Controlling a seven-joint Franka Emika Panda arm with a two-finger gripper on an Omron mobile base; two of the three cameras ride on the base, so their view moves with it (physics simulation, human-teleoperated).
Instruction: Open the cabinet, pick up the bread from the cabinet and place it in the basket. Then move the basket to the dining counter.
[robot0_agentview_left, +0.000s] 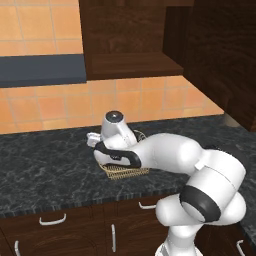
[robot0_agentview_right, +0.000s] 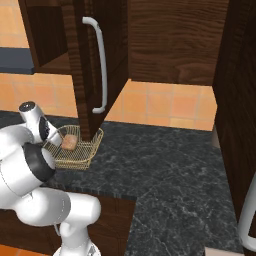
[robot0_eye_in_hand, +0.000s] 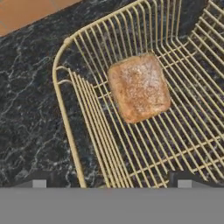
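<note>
The golden wire basket (robot0_eye_in_hand: 61, 100) sits on the black marbled counter, and the brown bread (robot0_eye_in_hand: 139, 87) lies on its mesh floor. My gripper (robot0_eye_in_hand: 111, 181) hangs open just above the basket. One fingertip (robot0_eye_in_hand: 39, 183) is outside the rim and the other is over the inside, so the wall runs between them untouched. In the right base view the bread (robot0_agentview_right: 69, 143) rests in the basket (robot0_agentview_right: 95, 145), below the open cabinet door (robot0_agentview_right: 82, 65) with its long silver handle (robot0_agentview_right: 101, 65). My arm covers most of the basket (robot0_agentview_left: 125, 172). The cabinet (robot0_agentview_left: 130, 35) stands open above. The dining counter is out of view.
The black marbled counter (robot0_agentview_right: 165, 165) stretches right of the basket. The open door's lower edge hangs close over the basket's far side. A tall dark cabinet (robot0_agentview_right: 240, 100) with a bar handle (robot0_agentview_right: 247, 220) walls off the right. Drawers with curved handles (robot0_agentview_left: 52, 220) sit below the counter.
</note>
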